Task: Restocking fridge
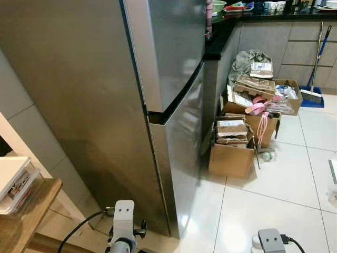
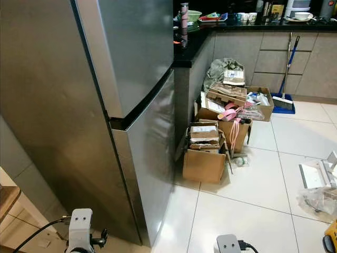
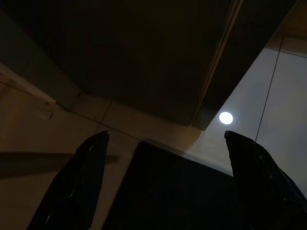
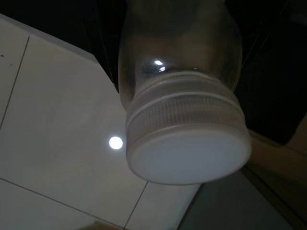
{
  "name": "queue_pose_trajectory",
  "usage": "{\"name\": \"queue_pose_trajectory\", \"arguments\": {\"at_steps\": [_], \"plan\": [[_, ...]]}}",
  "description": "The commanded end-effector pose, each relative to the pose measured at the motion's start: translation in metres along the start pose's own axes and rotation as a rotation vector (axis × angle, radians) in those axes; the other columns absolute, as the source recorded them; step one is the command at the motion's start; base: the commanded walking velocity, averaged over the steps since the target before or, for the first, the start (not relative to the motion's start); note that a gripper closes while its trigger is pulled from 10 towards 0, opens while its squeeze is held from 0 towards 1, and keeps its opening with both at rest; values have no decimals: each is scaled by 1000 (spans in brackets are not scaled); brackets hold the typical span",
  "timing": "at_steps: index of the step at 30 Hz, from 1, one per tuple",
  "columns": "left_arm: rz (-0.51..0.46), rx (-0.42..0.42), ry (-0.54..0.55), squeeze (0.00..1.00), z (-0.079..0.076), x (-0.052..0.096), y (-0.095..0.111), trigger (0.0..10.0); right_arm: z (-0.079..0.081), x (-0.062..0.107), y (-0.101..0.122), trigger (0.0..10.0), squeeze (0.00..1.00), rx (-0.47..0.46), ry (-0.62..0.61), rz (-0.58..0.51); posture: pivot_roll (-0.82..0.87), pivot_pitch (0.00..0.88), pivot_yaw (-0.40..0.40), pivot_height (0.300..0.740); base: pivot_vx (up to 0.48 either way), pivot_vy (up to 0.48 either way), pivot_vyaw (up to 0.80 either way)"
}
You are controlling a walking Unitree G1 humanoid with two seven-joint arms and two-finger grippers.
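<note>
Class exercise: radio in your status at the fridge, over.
Left tool open, empty. Right tool carries white-capped bottle. Fridge doors closed. Cardboard boxes beside it.

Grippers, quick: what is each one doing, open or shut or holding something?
Left gripper: open, holding nothing, above the floor by the fridge.
Right gripper: holding a clear bottle with a white cap; fingers cannot be told.

Closed fridge (image 1: pixel 105 105) fills the near left, both doors shut. Cardboard boxes (image 1: pixel 231 150) crowd the floor against its far side and the counter (image 1: pixel 221 37). White tile floor (image 1: pixel 263 195) lies open to the right of the doors.
</note>
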State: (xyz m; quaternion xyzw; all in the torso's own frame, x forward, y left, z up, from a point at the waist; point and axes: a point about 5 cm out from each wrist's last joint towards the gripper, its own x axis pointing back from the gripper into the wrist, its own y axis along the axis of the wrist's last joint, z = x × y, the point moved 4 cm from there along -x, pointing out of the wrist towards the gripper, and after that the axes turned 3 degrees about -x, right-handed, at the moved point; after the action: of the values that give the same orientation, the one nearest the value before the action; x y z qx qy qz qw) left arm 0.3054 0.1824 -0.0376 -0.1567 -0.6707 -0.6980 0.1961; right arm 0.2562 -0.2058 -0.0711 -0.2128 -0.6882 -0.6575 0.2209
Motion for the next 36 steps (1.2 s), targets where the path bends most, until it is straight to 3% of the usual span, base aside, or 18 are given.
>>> {"name": "queue_pose_trajectory", "arguments": {"at_steps": [1, 11, 17, 23, 36], "plan": [[25, 10, 28, 0, 8, 3, -9, 10000, 1, 0, -2, 10000, 0, 11, 6, 7, -90, 128, 63, 740, 0, 0, 0], [-7, -3, 59, 0, 14, -1, 3, 10000, 0, 0, 0, 10000, 0, 13, 5, -1, -91, 123, 67, 740, 0, 0, 0], [3, -44, 7, 0, 8, -2, 3, 10000, 3, -1, 3, 10000, 0, 12, 10, -9, -89, 124, 68, 740, 0, -133, 0], [6, -12, -9, 0, 3, -1, 1, 10000, 6, -2, 4, 10000, 0, 14, 18, -11, -86, 124, 67, 740, 0, -480, 0], [5, 12, 18, 0, 9, -2, 2, 10000, 6, -2, 4, 10000, 0, 14, 16, -8, -86, 123, 70, 740, 0, 0, 0]]}}
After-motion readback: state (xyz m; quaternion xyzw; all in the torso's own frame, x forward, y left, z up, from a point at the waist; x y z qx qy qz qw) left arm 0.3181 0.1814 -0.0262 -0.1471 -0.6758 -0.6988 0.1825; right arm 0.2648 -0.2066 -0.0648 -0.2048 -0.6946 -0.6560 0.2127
